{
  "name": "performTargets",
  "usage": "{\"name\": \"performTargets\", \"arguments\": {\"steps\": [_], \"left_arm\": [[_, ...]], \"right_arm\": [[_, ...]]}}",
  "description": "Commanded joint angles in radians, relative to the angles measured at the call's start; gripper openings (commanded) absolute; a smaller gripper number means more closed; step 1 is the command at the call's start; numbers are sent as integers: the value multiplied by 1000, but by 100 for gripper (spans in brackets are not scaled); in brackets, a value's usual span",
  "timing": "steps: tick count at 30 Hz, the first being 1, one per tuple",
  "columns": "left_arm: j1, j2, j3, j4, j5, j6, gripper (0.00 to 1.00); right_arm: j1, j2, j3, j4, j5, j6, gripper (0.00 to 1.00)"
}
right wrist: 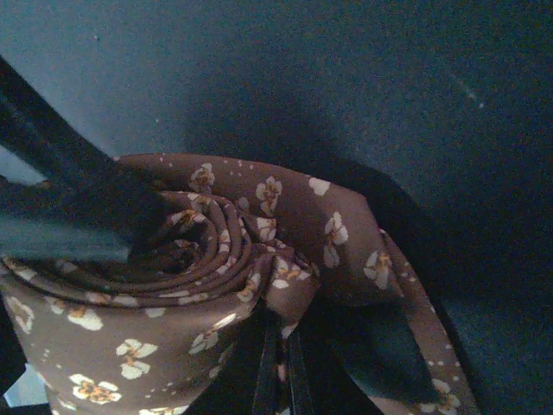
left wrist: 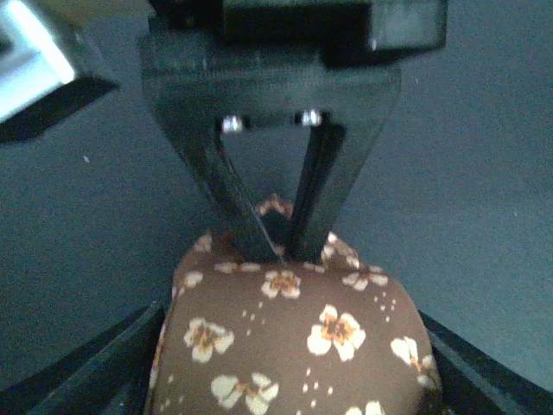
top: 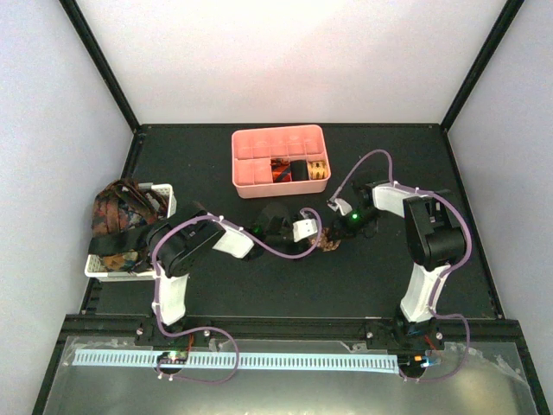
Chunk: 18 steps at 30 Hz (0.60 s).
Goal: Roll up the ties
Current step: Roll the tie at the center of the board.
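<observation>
- The left gripper point(left wrist: 294, 316): we see its jaws wide apart, one each side of the rolled brown tie point(right wrist: 130, 346), right up against it. Firm squeeze or loose cradle, we can't tell.
- The right gripper point(left wrist: 276, 248): jaws together, tips pinched into the fabric at the roll's outer edge.
- The tie sits mid-desk btw. the two grippers, near the pink tray point(top: 235, 164) on the arms' side. A flat tail end runs off the roll onto the desk point(top: 190, 164).
- Step, as we judge it: winding this tie, most of it coiled, tail not yet wrapped. The tray already has rolled ties point(top: 298, 169) in it, and more ties point(top: 117, 212) sit in the white basket point(top: 168, 201) at far left, so the task is prob. around midway.
- Next move needs, in our view: a firm core pinch while the outer wrap turns over the tail, w/ even side pressure so the coil doesn't telescope or spring loose. Then a lift into a free tray compartment.
- Top cam only: the layout, i.e. tray, basket, both arms. The roll itself is nearly hidden under the grippers there.
- Left wrist cam only: the roll's outer face and the right gripper coming in from opposite. No spiral.
- Right wrist cam only: the spiral end-on, layers fairly even, plus the tail. No tray or basket.
</observation>
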Motion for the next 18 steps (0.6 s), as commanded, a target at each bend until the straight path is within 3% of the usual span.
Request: {"name": "performTargets", "arguments": {"steps": [1, 5, 16, 18], "left_arm": [[-1, 29, 49, -43, 16, 33, 66], [-3, 32, 36, -84, 6, 42, 60], [-13, 53, 59, -104, 0, 44, 66], [-15, 61, 81, -121, 1, 44, 60]], "right_arm": [[11, 34, 24, 11, 53, -25, 2], [11, 22, 41, 7, 40, -30, 2], [11, 29, 25, 13, 10, -29, 2], [12, 29, 11, 14, 7, -29, 2]]}}
